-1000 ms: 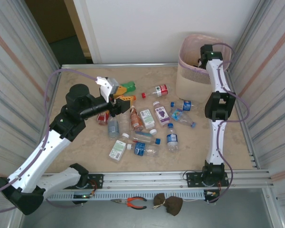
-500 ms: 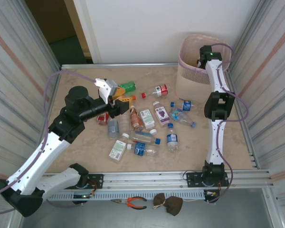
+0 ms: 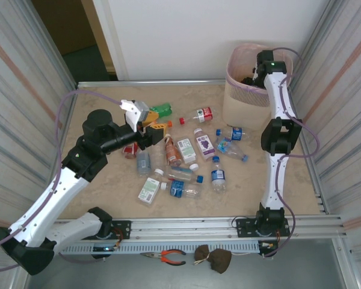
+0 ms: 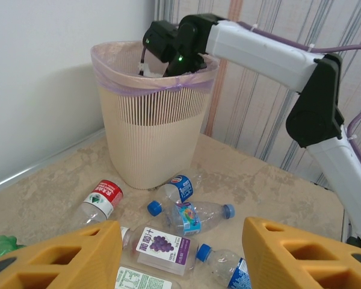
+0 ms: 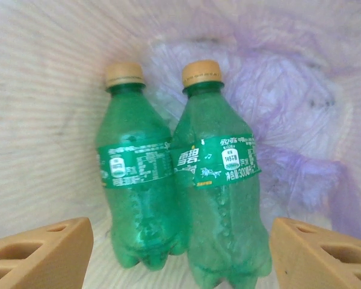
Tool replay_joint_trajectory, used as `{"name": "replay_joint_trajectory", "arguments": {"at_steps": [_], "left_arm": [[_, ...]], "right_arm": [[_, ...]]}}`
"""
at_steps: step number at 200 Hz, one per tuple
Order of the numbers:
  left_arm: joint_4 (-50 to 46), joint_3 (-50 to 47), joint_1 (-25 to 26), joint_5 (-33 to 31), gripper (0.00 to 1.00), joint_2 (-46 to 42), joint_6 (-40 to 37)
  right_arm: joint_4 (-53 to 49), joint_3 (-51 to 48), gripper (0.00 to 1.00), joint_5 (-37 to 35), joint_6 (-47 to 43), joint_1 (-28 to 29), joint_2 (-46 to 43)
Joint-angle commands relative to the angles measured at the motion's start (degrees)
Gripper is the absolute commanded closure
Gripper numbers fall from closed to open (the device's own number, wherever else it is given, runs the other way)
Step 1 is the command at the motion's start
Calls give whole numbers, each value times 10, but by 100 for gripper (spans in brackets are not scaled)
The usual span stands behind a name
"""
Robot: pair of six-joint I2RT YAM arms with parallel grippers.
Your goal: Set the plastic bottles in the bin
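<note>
Top external view shows the plastic bottles (image 3: pixel 182 150) scattered on their sides across the middle of the counter (image 3: pixel 240 186). There are a dozen or so, mostly clear with blue or white caps, two red-labelled and one brownish-orange. The left pincer (image 3: pixel 153 122) hovers at the far left edge of that heap, its orange fingers part-way apart with nothing between them. Just beside it, to its far right, lies a green bottle (image 3: pixel 161 109), its long axis running roughly left to right. That looks the natural next pick, and the left arm is much the nearer.

The right pincer (image 5: pixel 180 253) hangs in the mouth of the bin (image 3: pixel 240 96) at the far right corner, spread wide and empty. Below it, on the pink liner, two green bottles (image 5: pixel 138 180) with tan caps lie side by side, touching, labels up. To reach the heap, that arm would have to travel toward the near left.
</note>
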State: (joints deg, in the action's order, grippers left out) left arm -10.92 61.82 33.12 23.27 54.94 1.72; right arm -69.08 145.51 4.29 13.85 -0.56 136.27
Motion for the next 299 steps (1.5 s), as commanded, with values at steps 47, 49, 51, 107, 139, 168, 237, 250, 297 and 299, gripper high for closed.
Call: {"name": "replay_joint_trajectory", "arguments": {"at_steps": [47, 49, 51, 107, 139, 168, 237, 250, 297, 299], "left_arm": [[-23, -20, 2, -15, 47, -8, 7], [-24, -21, 2, -16, 47, -8, 7], [-26, -22, 2, -17, 47, -8, 7], [-107, -26, 2, -46, 48, 11, 13], [-168, -15, 2, -56, 49, 42, 22], [-227, -1, 2, -59, 48, 83, 32], [-324, -20, 39, -124, 44, 151, 80], [-341, -28, 50, -143, 43, 165, 97], [-391, -72, 128, -208, 36, 200, 196], [-392, -75, 131, -209, 36, 200, 201]], "right_arm": [[-4, 34, 24, -11, -11, 4, -104], [-5, 35, 24, -11, -11, 5, -106], [-5, 36, 24, -11, -11, 5, -107], [2, 37, 24, -25, -16, 15, -165], [-5, 37, 24, -35, -21, 30, -193], [-18, 35, 24, -40, -23, 42, -215], [-10, -29, 25, -22, -17, 64, -282], [-5, -42, 24, -19, -14, 67, -296], [11, -77, 24, 1, -9, 68, -333], [12, -79, 24, 2, -9, 68, -334]]}}
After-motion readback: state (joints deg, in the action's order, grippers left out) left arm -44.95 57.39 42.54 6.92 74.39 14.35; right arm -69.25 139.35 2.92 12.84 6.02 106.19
